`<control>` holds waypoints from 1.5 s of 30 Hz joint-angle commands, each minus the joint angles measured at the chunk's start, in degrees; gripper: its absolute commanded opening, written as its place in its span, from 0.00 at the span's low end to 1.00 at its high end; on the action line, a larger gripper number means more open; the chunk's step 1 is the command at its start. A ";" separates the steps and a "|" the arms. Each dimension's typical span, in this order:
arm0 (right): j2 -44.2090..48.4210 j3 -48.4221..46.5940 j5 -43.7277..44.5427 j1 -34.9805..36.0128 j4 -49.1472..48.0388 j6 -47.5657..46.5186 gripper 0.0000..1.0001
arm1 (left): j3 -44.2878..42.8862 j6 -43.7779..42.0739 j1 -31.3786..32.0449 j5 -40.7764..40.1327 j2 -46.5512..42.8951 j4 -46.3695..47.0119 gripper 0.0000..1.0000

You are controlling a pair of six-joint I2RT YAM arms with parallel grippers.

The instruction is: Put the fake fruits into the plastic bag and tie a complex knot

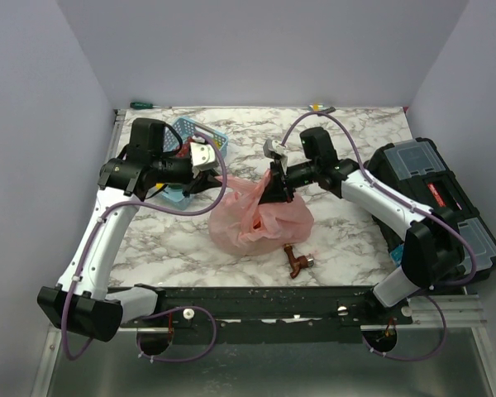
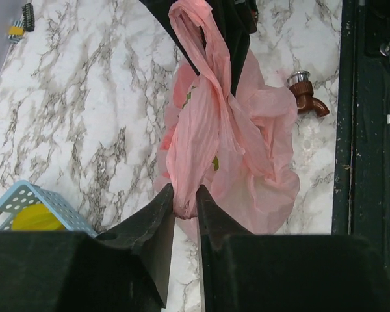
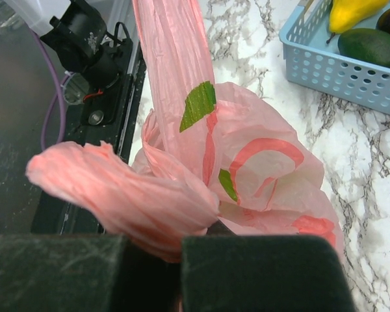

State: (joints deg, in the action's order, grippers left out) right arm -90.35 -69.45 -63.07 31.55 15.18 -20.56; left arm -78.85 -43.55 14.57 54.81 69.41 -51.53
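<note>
Toward the table's (image 1: pixel 153 240) near edge, the limp, slippery plastic bag (image 1: pixel 260 223) looked best gripped by its bunched handles, the left gripper (image 2: pixel 185 197) pinched onto one twisted strand, the right gripper (image 3: pixel 181 244) clamped on another.

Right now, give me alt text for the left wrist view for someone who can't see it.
The left gripper pinches a stretched handle of the pink plastic bag, which runs up to the right gripper. The bag lies on the marble table, with a blue basket holding a yellow fruit at lower left and a brown tap at upper right.
</note>
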 commanded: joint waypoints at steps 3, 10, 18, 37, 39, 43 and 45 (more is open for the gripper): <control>1.15 1.08 0.15 0.38 0.91 -0.80 0.01 | -0.80 -0.90 -0.42 3.80 -1.68 -0.56 0.18; 0.94 0.96 0.24 0.44 0.90 -0.65 0.01 | -0.57 -0.23 -0.77 4.34 -2.70 -0.64 0.03; 0.77 3.52 9.94 0.44 -10.90 12.73 0.01 | 1.83 13.43 5.89 4.52 -2.62 2.06 0.00; 6.71 10.09 15.02 0.42 -24.56 29.11 0.01 | 27.25 54.15 23.09 -39.99 5.60 42.05 0.00; 7.56 11.01 14.53 0.44 -24.27 29.38 0.01 | 27.84 55.42 20.88 -40.65 6.01 44.41 0.00; 8.84 13.27 13.44 0.43 -24.72 31.45 0.01 | 30.10 58.81 16.09 -33.36 5.72 50.35 0.00; 9.04 14.46 13.17 0.59 -26.97 33.83 0.01 | 31.17 60.20 15.83 -27.97 6.06 53.21 0.00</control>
State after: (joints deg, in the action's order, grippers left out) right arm -84.42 -57.06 -47.59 31.77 -7.22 8.23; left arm -50.28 11.79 32.86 21.89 75.00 -5.54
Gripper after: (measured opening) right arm 0.012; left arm 0.008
